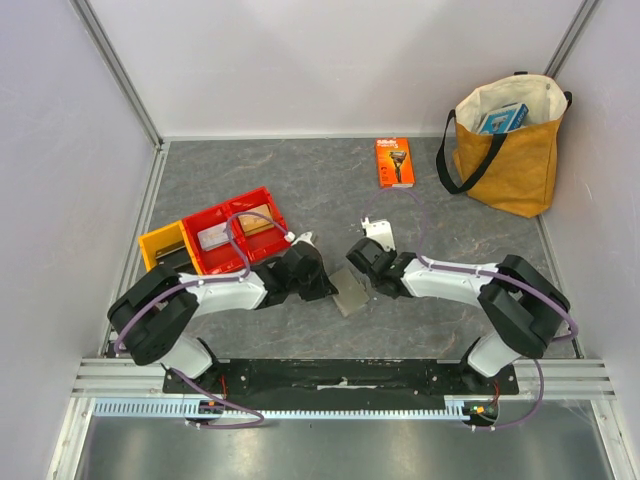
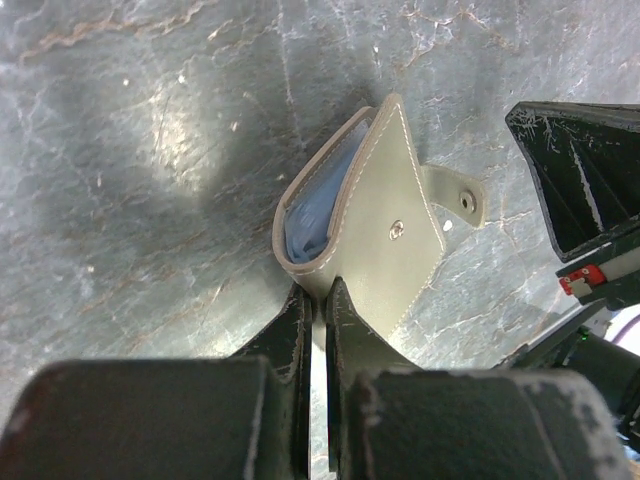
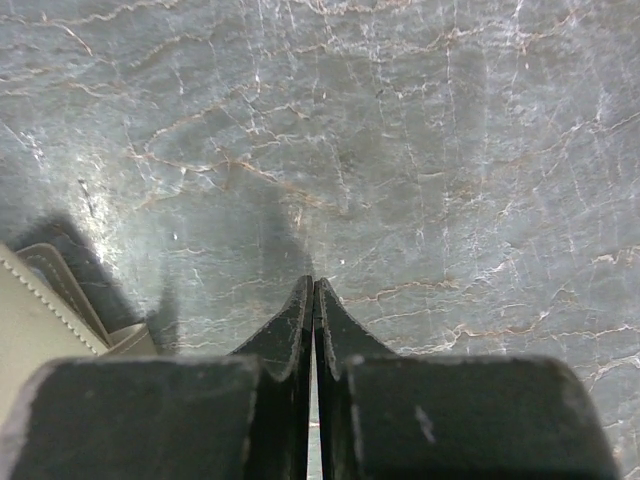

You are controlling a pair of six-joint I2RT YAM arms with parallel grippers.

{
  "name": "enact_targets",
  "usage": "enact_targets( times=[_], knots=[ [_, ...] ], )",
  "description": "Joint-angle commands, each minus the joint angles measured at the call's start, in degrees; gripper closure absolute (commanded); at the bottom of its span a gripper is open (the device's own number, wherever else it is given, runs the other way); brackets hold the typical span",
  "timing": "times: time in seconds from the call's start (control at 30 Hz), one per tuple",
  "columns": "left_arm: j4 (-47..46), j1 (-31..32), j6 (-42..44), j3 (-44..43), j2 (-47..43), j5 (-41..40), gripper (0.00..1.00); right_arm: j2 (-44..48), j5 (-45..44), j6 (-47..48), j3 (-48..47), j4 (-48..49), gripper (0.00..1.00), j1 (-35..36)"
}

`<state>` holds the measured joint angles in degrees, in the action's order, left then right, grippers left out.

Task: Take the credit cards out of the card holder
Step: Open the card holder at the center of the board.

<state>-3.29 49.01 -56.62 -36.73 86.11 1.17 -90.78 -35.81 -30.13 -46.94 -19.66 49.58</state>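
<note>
My left fingers (image 2: 306, 306) pinch the near edge of the wallet (image 2: 375, 215), which lies half-open on the tabletop (image 2: 150, 150) straight ahead of them. My right fingers (image 3: 306, 300) are closed tight and empty, wallet just to their left.

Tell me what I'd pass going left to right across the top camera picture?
yellow bin → red bin → wallet → razor pack → bag
</note>
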Motion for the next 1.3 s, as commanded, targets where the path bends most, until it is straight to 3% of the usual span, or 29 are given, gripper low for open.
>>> enact_targets(
  times=[0.0, 0.3, 0.43, 0.57, 0.7, 0.87, 1.1, 1.27],
  knots=[
    [4.3, 0.1, 9.9, -3.3, 4.2, -1.4, 0.98, 3.9, 7.1, 0.2, 2.1, 4.4, 0.88, -1.9],
    [8.1, 0.1, 14.0, -11.3, 9.1, -1.4, 0.98, 13.5, 16.8, -1.2, 5.9, 10.7, 0.40, -4.1],
    [8.9, 0.1, 14.3, -11.9, 8.7, -1.4, 0.98, 14.5, 18.7, -1.0, 5.6, 12.3, 0.29, -4.1],
    [9.4, 0.1, 14.5, -12.2, 8.7, -1.5, 0.98, 10.0, 19.8, -0.9, 4.3, 11.8, 0.28, -4.1],
    [9.6, 0.1, 14.8, -12.5, 8.8, -1.7, 0.98, 6.9, 17.4, -2.1, 4.7, 10.6, 0.32, -4.2],
    [9.5, 0.1, 16.2, -13.1, 9.5, -1.9, 0.98, 7.5, 15.9, -2.6, 6.9, 10.4, 0.56, -5.4],
    [9.5, -0.6, 19.6, -16.3, 12.5, -1.4, 0.96, 9.7, 18.1, -3.0, 9.7, 11.5, 0.75, -8.8],
    [9.1, -2.0, 21.7, -18.4, 14.4, -1.4, 0.87, 11.1, 23.8, -4.1, 12.9, 15.5, 0.96, -11.2]
  ],
)
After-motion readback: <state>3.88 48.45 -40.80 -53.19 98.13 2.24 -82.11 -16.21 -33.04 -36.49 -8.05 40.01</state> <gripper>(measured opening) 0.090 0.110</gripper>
